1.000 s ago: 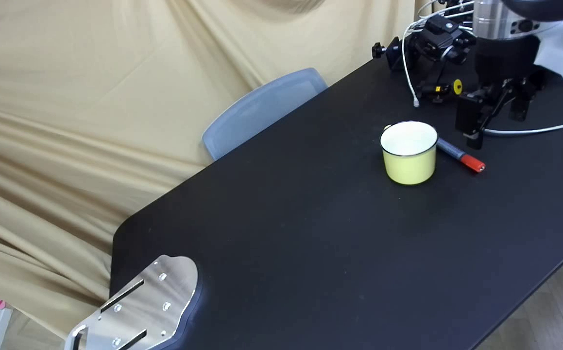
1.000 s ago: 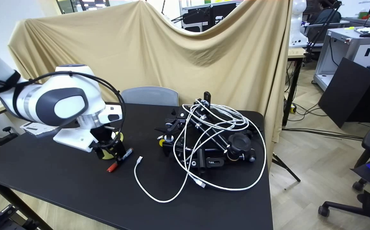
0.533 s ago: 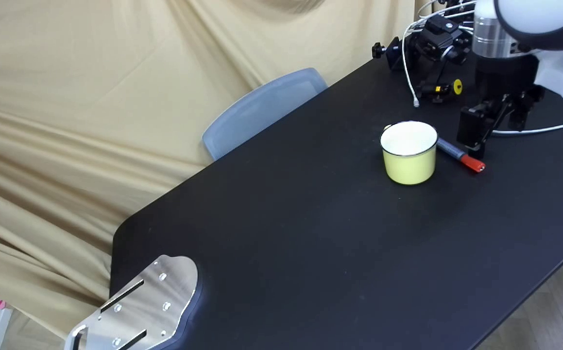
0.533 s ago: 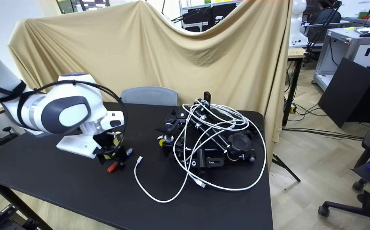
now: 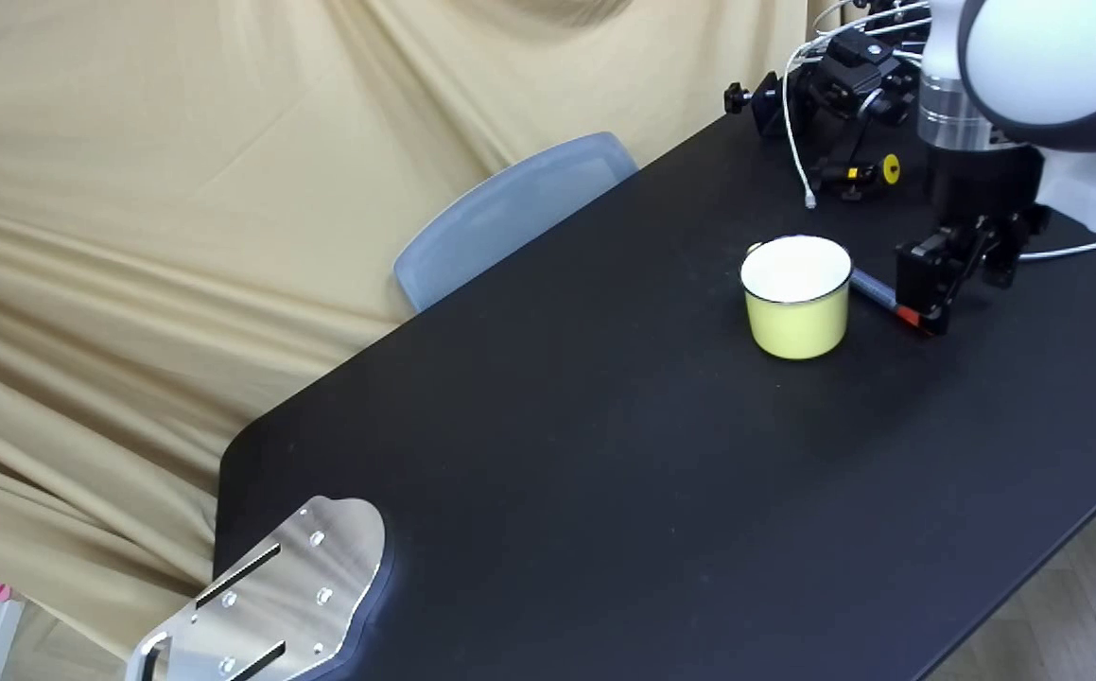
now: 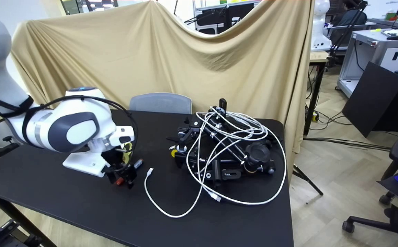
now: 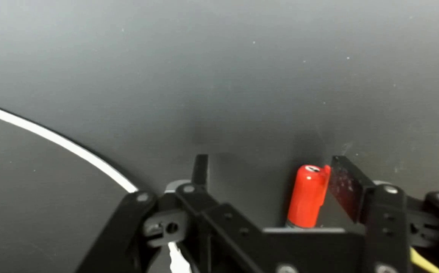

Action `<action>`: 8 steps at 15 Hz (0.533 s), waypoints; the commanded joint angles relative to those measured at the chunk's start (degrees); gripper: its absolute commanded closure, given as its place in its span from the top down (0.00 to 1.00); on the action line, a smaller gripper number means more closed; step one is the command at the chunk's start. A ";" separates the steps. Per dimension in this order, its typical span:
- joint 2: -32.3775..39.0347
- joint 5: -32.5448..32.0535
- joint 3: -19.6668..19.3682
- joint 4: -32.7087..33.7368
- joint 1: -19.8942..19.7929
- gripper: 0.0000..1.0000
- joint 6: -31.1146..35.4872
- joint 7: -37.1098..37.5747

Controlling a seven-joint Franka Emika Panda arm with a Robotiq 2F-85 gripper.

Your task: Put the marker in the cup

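Observation:
The marker lies on the table with its dark blue-grey body (image 5: pixel 874 287) close beside the cup. Its red cap (image 7: pixel 307 197) shows in the wrist view. The squat yellow-green cup (image 5: pixel 796 326) with white inside stands upright; it is partly hidden behind the arm in an exterior view (image 6: pixel 127 153). My gripper (image 5: pixel 968 298) is low over the cap end. In the wrist view the gripper (image 7: pixel 269 167) is open, with the red cap between its fingers, nearer the right finger. A yellow sliver (image 7: pixel 424 261), likely the cup, shows at lower right there.
A white cable (image 7: pixel 60 140) curves over the black table (image 5: pixel 548 473) beside the gripper. Black stands with coiled white cables (image 6: pixel 233 147) lie farther along the table. A metal plate (image 5: pixel 311 577) sits at the far end. A grey chair (image 5: pixel 519 213) stands at the edge.
My gripper has come down, its fingers now around the red cap end and partly covering it in both exterior views. The marker and the cup have not moved.

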 commanded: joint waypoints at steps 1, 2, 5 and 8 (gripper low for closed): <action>1.58 -1.40 -0.63 1.32 1.33 0.52 1.42 2.84; 1.67 -1.58 -0.74 1.64 1.68 0.45 1.35 3.04; 2.10 -1.96 -0.94 2.48 2.48 0.25 1.14 3.55; 2.76 -2.17 -0.89 3.16 2.65 0.03 0.75 3.49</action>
